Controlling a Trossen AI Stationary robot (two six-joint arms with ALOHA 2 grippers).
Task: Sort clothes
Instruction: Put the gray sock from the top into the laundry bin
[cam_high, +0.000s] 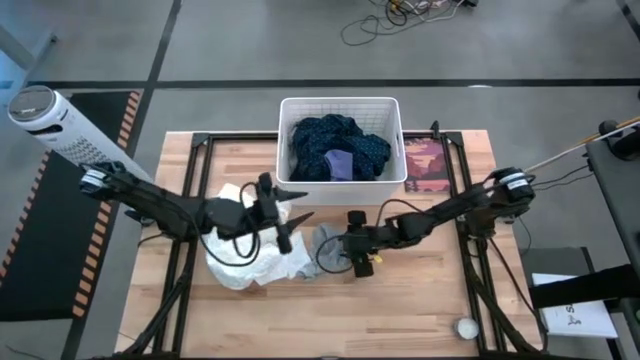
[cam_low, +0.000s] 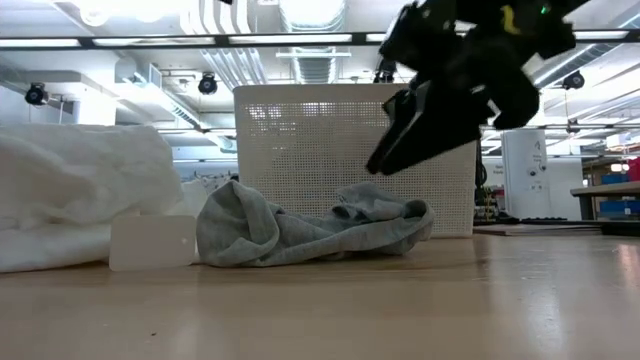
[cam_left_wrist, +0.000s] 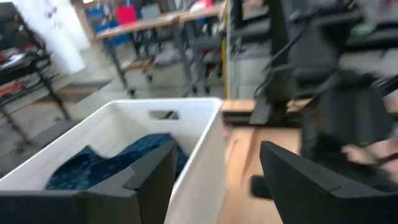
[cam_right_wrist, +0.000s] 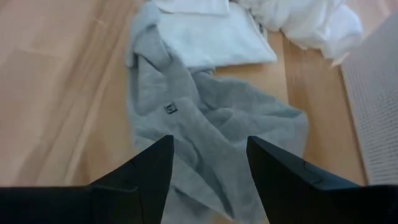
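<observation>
A grey garment (cam_high: 322, 250) lies crumpled on the table in front of the white basket (cam_high: 395, 110); it also shows in the low view (cam_low: 310, 230) and the right wrist view (cam_right_wrist: 205, 112). White garments (cam_high: 245, 258) lie piled to its left. A dark navy dotted garment (cam_high: 335, 138) fills the basket, with a violet-blue piece (cam_high: 338, 165) on it. No teal garment shows. My right gripper (cam_high: 338, 250) is open and hangs just above the grey garment (cam_low: 385, 160), clear of it. My left gripper (cam_high: 297, 205) is open and empty, above the white pile, near the basket's front wall.
A dark red printed card (cam_high: 425, 165) lies right of the basket. A small round object (cam_high: 465, 327) sits near the front right edge. A white perforated cylinder (cam_high: 55, 120) stands off the table's far left corner. Bare wood lies along the near edge.
</observation>
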